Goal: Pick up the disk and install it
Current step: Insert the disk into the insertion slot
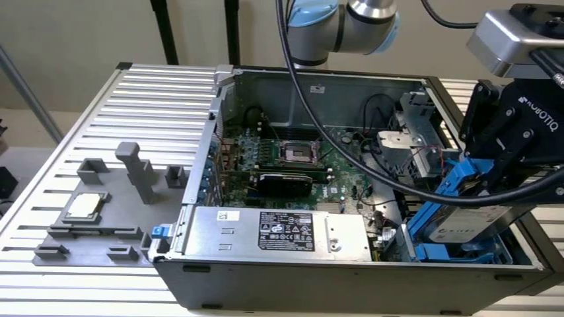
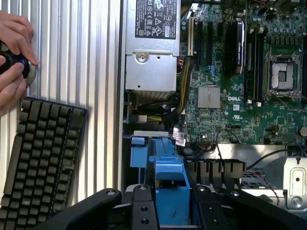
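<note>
gripper point(image 1: 495, 187) clamped on the disk point(image 1: 467, 221), drive tilted at the blue bay point(image 1: 438, 251), exterior view's lower right, PC case point(image 1: 352, 281) lying open

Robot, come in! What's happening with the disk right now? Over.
Hand shut on the disk. Disk tilted at the blue drive bay, not yet seated. Black cable runs close by.
</note>
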You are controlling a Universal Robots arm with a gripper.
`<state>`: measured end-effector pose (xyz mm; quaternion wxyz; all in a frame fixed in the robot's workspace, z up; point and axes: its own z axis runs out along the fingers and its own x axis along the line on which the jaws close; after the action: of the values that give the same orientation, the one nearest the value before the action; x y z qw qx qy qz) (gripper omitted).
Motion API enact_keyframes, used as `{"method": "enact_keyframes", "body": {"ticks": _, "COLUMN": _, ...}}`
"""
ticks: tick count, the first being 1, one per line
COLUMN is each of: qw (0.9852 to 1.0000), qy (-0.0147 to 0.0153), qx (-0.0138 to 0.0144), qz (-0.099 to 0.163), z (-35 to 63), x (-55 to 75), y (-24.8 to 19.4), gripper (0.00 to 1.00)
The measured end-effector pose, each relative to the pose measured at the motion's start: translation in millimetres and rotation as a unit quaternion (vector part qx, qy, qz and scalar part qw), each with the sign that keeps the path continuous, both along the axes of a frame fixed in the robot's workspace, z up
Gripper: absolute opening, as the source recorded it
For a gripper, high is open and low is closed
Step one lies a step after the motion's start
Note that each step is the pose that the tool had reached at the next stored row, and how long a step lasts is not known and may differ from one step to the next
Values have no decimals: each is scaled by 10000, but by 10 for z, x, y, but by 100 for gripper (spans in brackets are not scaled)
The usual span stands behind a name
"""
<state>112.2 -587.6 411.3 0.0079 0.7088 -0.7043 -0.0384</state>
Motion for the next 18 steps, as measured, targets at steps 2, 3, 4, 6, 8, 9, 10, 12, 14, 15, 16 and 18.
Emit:
{"method": "enact_keyframes", "body": {"ticks": 2, "qw": 10000, "qy": 2, "qx": 2, "qz": 0, "z": -31, "x": 1, "y": 0, "gripper": 33}}
{"method": "enact_keyframes", "body": {"ticks": 3, "qw": 10000, "qy": 2, "qx": 4, "qz": 0, "z": -45, "x": 1, "y": 0, "gripper": 33}}
{"method": "enact_keyframes", "body": {"ticks": 4, "qw": 10000, "qy": 2, "qx": 6, "qz": 0, "z": -61, "x": 2, "y": 0, "gripper": 33}}
{"method": "enact_keyframes", "body": {"ticks": 6, "qw": 10000, "qy": 2, "qx": 11, "qz": 0, "z": -92, "x": 3, "y": 0, "gripper": 33}}
{"method": "enact_keyframes", "body": {"ticks": 8, "qw": 10000, "qy": 2, "qx": 15, "qz": 0, "z": -123, "x": 4, "y": 0, "gripper": 33}}
{"method": "enact_keyframes", "body": {"ticks": 9, "qw": 10000, "qy": 2, "qx": 17, "qz": 0, "z": -139, "x": 4, "y": 0, "gripper": 33}}
{"method": "enact_keyframes", "body": {"ticks": 10, "qw": 10000, "qy": 2, "qx": 18, "qz": 0, "z": -155, "x": 4, "y": 0, "gripper": 33}}
{"method": "enact_keyframes", "body": {"ticks": 12, "qw": 10000, "qy": 3, "qx": 21, "qz": 0, "z": -186, "x": 4, "y": 0, "gripper": 33}}
{"method": "enact_keyframes", "body": {"ticks": 14, "qw": 10000, "qy": 3, "qx": 24, "qz": 0, "z": -217, "x": 5, "y": 0, "gripper": 33}}
{"method": "enact_keyframes", "body": {"ticks": 15, "qw": 10000, "qy": 4, "qx": 25, "qz": 0, "z": -231, "x": 4, "y": 0, "gripper": 33}}
{"method": "enact_keyframes", "body": {"ticks": 16, "qw": 10000, "qy": 4, "qx": 28, "qz": 0, "z": -246, "x": 4, "y": 0, "gripper": 33}}
{"method": "enact_keyframes", "body": {"ticks": 18, "qw": 10000, "qy": 4, "qx": 32, "qz": 0, "z": -276, "x": 4, "y": 0, "gripper": 33}}
